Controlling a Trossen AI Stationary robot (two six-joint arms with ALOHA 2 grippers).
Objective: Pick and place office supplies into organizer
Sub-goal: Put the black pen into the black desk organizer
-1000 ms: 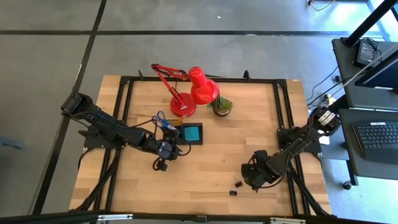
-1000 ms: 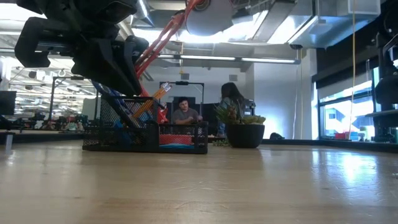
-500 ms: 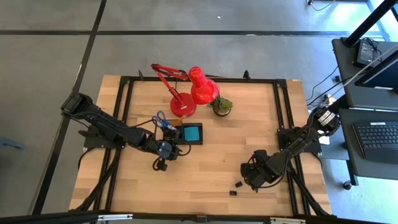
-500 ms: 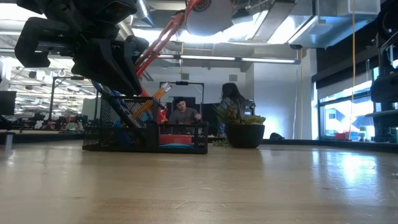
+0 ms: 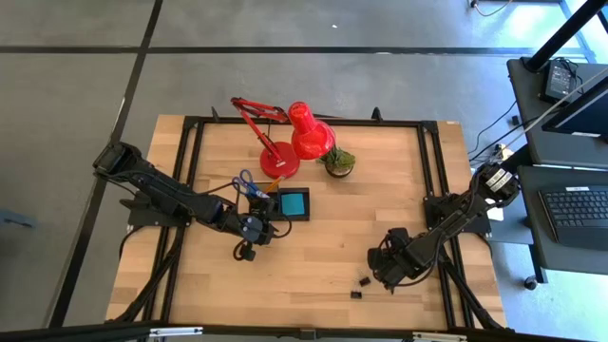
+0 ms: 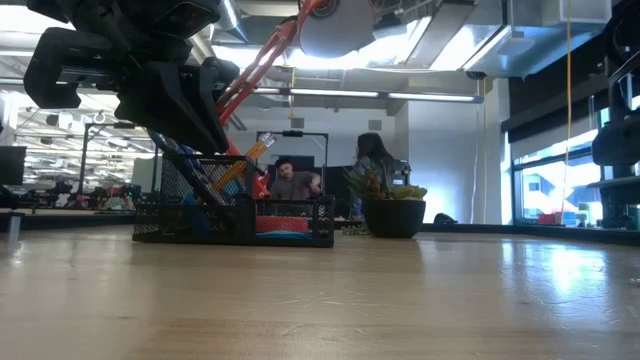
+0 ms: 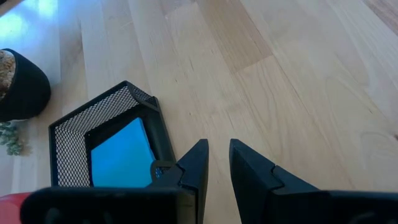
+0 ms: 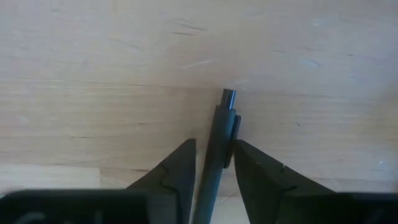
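A black pen [image 8: 219, 134] lies flat on the wooden table near its right front. My right gripper [image 5: 386, 270] [image 8: 213, 163] points straight down over it, with a finger on each side of the barrel. The black mesh organizer [image 5: 285, 203] [image 7: 102, 112] stands mid-table; a blue note pad [image 5: 294, 202] lies in its tray, and scissors [image 5: 245, 180] and pencils stand in its slots. My left gripper [image 5: 274, 227] [image 7: 219, 163] hangs just in front of the organizer's near wall. Its fingers are a narrow gap apart with nothing between them. My right gripper has the pen's barrel [image 8: 214, 155] between its two fingers, below the clip and push-button end. The fingers come from above, pointing down, and stand across the pen. The pen lies flat on the table; its other end is hidden behind the gripper.
Two black binder clips [image 5: 364, 281] [image 5: 355, 294] lie on the table just left of my right gripper. A red desk lamp [image 5: 285, 142] and a small potted plant [image 5: 337, 161] stand behind the organizer. People sit in the room beyond the table.
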